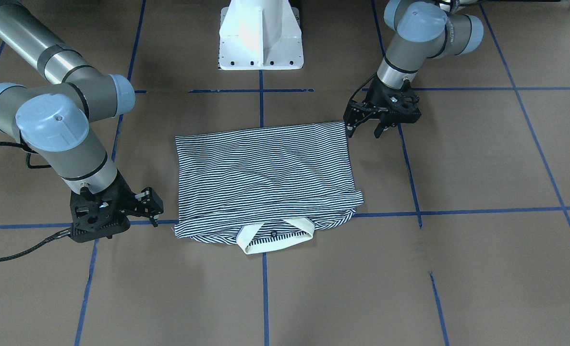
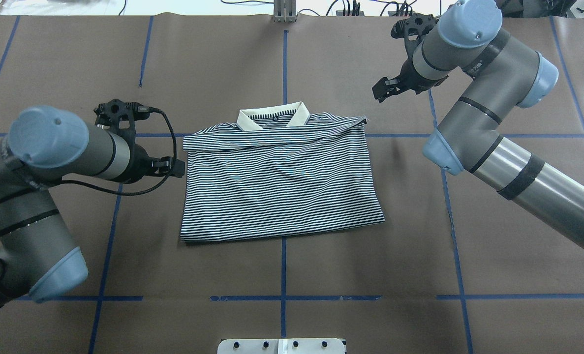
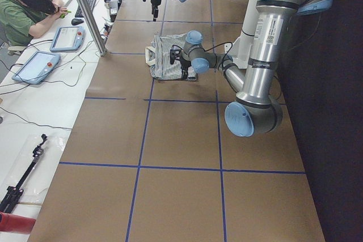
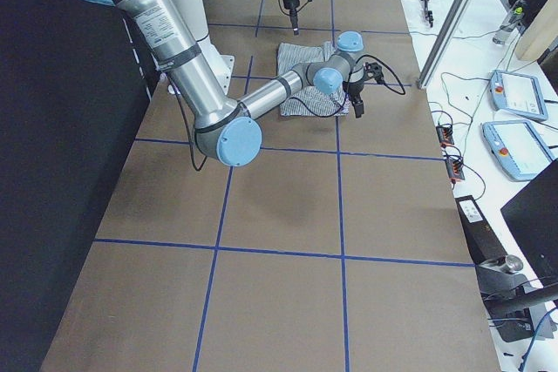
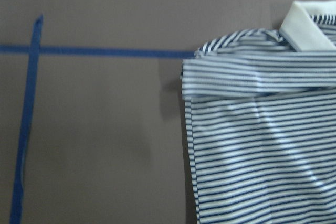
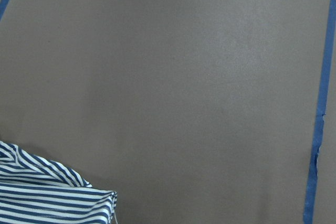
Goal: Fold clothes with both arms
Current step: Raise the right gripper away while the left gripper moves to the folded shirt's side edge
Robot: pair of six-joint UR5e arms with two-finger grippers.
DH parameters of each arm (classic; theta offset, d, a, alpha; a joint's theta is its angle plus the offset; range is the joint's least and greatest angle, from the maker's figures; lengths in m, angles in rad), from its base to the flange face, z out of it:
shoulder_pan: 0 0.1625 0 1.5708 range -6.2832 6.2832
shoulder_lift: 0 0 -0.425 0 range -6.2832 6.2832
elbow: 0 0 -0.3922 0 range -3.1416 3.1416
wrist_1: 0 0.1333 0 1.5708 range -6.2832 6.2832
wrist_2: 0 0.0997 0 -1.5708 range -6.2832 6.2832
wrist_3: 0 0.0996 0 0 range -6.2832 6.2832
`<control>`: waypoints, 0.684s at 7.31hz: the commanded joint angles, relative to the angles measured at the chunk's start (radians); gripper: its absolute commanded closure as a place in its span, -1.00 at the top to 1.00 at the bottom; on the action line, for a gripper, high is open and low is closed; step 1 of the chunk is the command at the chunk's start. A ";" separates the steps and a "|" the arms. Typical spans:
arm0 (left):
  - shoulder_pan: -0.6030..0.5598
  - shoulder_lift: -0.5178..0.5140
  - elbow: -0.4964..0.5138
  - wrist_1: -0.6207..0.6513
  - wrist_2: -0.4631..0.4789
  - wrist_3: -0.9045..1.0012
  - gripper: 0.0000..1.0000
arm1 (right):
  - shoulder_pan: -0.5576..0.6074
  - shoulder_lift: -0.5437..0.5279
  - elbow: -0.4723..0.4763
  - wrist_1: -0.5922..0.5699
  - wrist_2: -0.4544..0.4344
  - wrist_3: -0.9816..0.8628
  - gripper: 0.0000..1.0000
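Two grippers are working empty: my left gripper (image 2: 175, 167), fingers spread, is hovering just beside the folded striped polo shirt (image 2: 279, 182), which is lying mid-table (image 2: 321, 255), collar far, while my right gripper (image 2: 385, 88), likewise spread, is hanging near its far right corner.

Striped shirt, partly unseen
The folded navy-and-white striped polo shirt (image 2: 282, 182) hides its front beneath its top layer. The blurred left wrist view crops it at the right and bottom, and the right wrist view catches one corner. Side views show the black left gripper (image 2: 177, 167) and right gripper (image 2: 383, 91) too small to read.
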 commanded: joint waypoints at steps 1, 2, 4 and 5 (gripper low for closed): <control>0.070 -0.007 0.019 -0.044 0.023 -0.112 0.01 | 0.001 -0.002 0.000 0.000 -0.001 0.002 1.00; 0.095 -0.007 0.019 -0.044 0.023 -0.122 0.01 | 0.001 -0.001 0.000 0.000 -0.001 0.005 1.00; 0.136 -0.015 0.022 -0.041 0.044 -0.126 0.00 | 0.002 -0.002 0.000 0.000 -0.001 0.008 1.00; 0.139 -0.016 0.028 -0.038 0.045 -0.126 0.00 | 0.002 -0.002 0.000 0.000 -0.001 0.008 1.00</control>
